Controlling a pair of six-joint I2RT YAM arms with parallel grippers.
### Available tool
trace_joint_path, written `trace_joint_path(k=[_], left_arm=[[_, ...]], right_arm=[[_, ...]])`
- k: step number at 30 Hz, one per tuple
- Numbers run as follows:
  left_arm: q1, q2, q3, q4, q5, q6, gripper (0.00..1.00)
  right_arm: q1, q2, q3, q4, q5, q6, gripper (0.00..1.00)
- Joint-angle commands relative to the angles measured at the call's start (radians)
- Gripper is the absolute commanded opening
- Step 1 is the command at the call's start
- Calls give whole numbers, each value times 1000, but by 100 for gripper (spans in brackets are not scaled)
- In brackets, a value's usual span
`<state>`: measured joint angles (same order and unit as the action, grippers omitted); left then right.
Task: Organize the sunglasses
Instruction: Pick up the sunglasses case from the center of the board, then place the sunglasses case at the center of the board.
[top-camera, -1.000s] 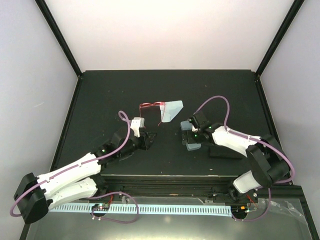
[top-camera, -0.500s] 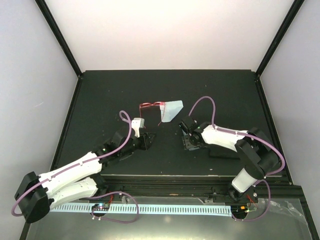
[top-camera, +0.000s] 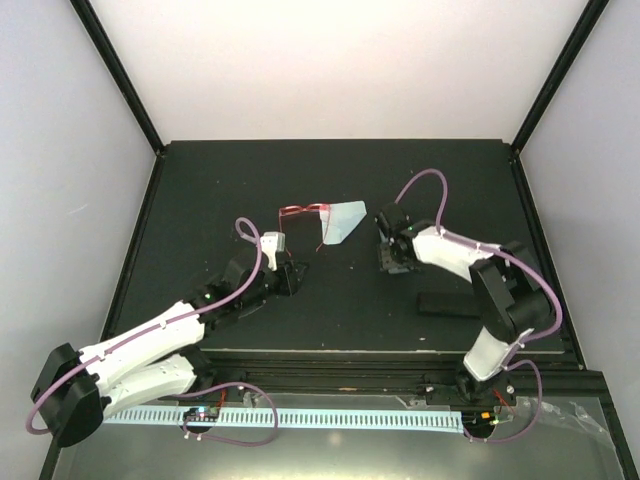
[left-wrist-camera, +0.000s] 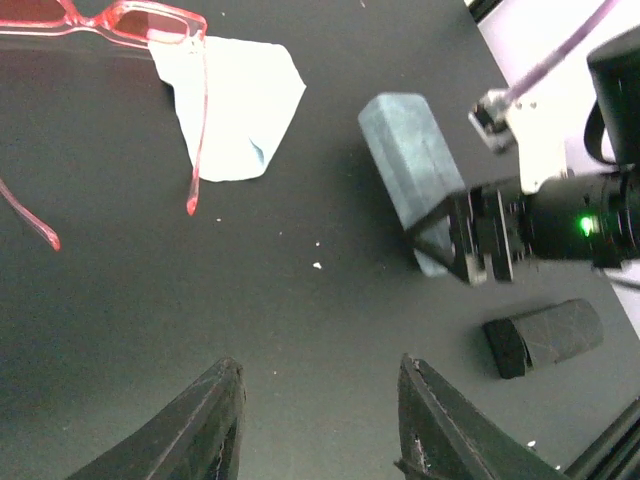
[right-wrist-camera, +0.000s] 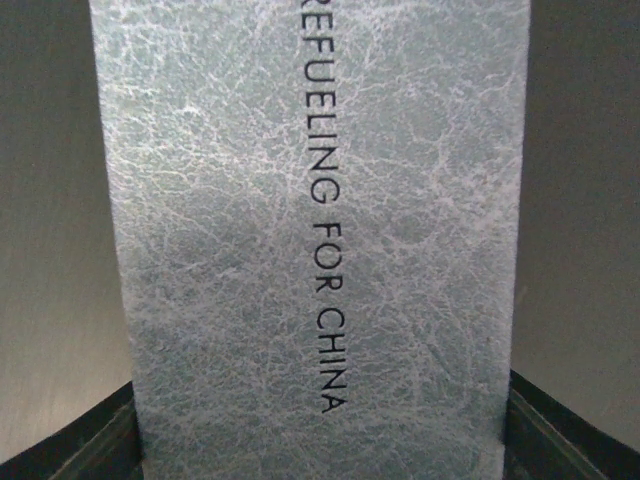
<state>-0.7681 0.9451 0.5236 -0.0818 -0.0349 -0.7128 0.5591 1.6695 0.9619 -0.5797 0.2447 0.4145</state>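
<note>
Red sunglasses (top-camera: 300, 212): lying open on the table (top-camera: 200, 200), lenses toward the far side, arms pointing back toward your arms. The frame's right corner touches the light blue cloth (top-camera: 343, 220), and in the left wrist view one red arm lies across the cloth.

Left gripper (top-camera: 292, 275): your jaws stand spread, with only bare table between the fingers (left-wrist-camera: 215, 420). The red pair sits beyond the fingertips, up and to the left in the wrist view. It is near but apart from the jaws, with no contact and neither arm of the glasses between them.

Right gripper (top-camera: 392, 258): you have it low over the pale blue case (right-wrist-camera: 320, 240), which fills the wrist view lengthwise, lettering "REFUELING FOR CHINA" running along it. A finger shows at each bottom corner, close against the case's long edges. The fingers are clamped on the case. The red pair lies well to the left of this gripper, with the cloth between them.

Black case (top-camera: 447, 303): on the table near the right arm, apart from the sunglasses.
</note>
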Motion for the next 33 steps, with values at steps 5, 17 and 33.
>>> trace_joint_path(k=[5,17,33], left_arm=[[42,37,97,-17,-19,48,42],[105,184,185,-6,116,97,48],[114,121,153,-25,53,197,99]], right_arm=[[-170,217,303,2,-33,-159,61],[-236,351,462,-46,-50,-208,73],[-277,-114,89,-120,273,240,100]])
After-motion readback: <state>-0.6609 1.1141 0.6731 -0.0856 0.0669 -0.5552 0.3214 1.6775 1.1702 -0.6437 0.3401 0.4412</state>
